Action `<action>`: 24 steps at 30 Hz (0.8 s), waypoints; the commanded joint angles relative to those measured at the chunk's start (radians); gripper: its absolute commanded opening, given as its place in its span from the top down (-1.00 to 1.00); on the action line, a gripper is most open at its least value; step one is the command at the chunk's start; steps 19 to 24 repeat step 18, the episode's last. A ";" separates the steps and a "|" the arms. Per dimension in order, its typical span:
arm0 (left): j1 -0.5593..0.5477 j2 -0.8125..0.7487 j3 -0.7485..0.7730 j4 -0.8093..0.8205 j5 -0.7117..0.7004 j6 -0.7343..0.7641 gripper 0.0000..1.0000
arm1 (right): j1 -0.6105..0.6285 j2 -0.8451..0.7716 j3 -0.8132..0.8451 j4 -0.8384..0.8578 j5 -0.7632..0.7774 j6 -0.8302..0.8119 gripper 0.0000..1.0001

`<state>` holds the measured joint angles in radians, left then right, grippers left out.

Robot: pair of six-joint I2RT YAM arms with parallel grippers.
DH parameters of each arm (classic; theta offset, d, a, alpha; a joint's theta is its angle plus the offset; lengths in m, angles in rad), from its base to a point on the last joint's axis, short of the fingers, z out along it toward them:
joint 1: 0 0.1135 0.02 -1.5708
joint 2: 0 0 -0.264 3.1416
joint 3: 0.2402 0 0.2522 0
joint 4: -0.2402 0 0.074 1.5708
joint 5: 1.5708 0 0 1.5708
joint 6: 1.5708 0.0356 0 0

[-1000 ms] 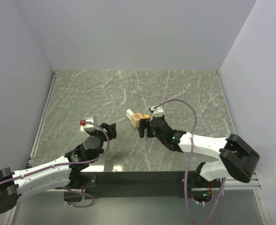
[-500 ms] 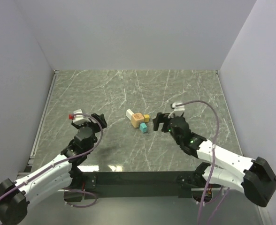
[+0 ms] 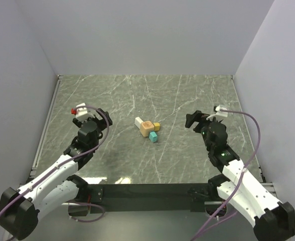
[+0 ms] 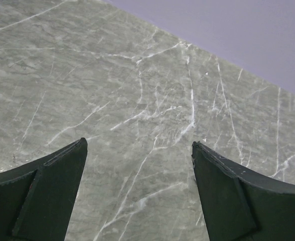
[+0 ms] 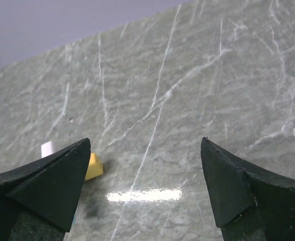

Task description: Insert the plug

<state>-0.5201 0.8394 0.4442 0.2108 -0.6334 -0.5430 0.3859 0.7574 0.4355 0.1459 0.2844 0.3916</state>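
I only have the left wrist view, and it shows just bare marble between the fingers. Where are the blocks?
Observer: The top view shows a cluster of small blocks, tan, white, yellow and teal, near the middle of the table. It lies off to the right of the left gripper.
Operator: Is the right arm holding any of them?
Observer: No. The right gripper is open and empty. It sits apart from the cluster, on the cluster's other side.
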 commanded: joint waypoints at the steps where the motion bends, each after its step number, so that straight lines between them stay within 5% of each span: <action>1: 0.005 0.041 0.076 -0.053 -0.015 -0.005 -0.82 | -0.027 -0.047 0.016 -0.037 -0.028 -0.003 -0.93; 24: 0.005 0.121 0.106 -0.016 -0.002 0.017 -0.89 | -0.039 -0.113 0.016 -0.078 -0.044 0.004 -0.93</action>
